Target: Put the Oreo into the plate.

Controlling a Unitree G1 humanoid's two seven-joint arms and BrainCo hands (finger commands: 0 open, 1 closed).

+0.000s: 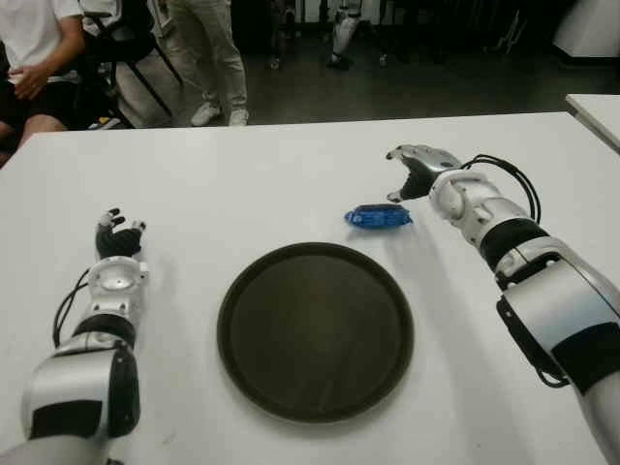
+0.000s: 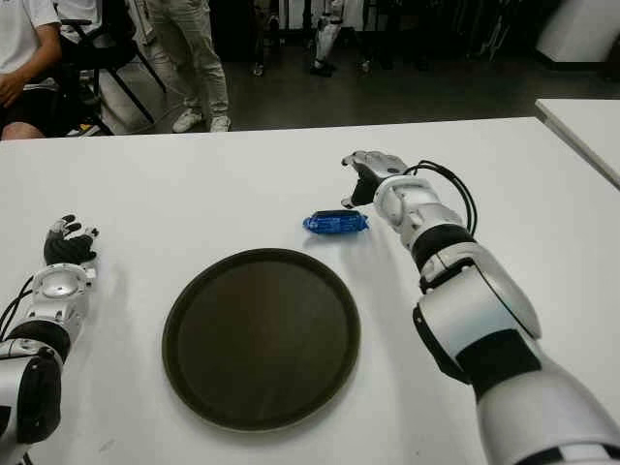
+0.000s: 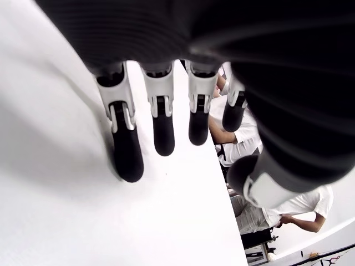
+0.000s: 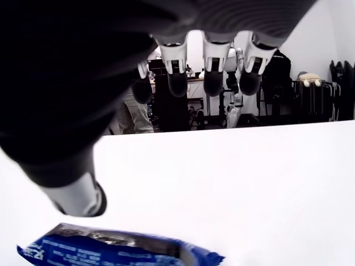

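So, blue foil-wrapped Oreo pack (image 1: 379,216) lies on white table (image 1: 291,174), just beyond round dark plate (image 1: 315,329). Your right hand (image 1: 418,172) hovers beside it, fingers spread, empty. Lower onto pack's middle, pinch across narrow width. Left hand (image 1: 118,237) idle, relaxed, left of plate.

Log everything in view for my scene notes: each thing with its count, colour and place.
Oreo pack: one, blue wrapper, on the table just beyond the plate's far right edge, not held.
Plate: one, dark round, middle of the table near the robot, nothing in it.
Table: one, white, under everything.
Second table: one, white, corner showing at far right.
People: one seated in a white shirt at far left, one standing in light trousers behind the table.
Right hand: one, grey and black, fingers open, just beyond and right of the Oreo pack, not touching it.
Left hand: one, black fingers relaxed, left of the plate.
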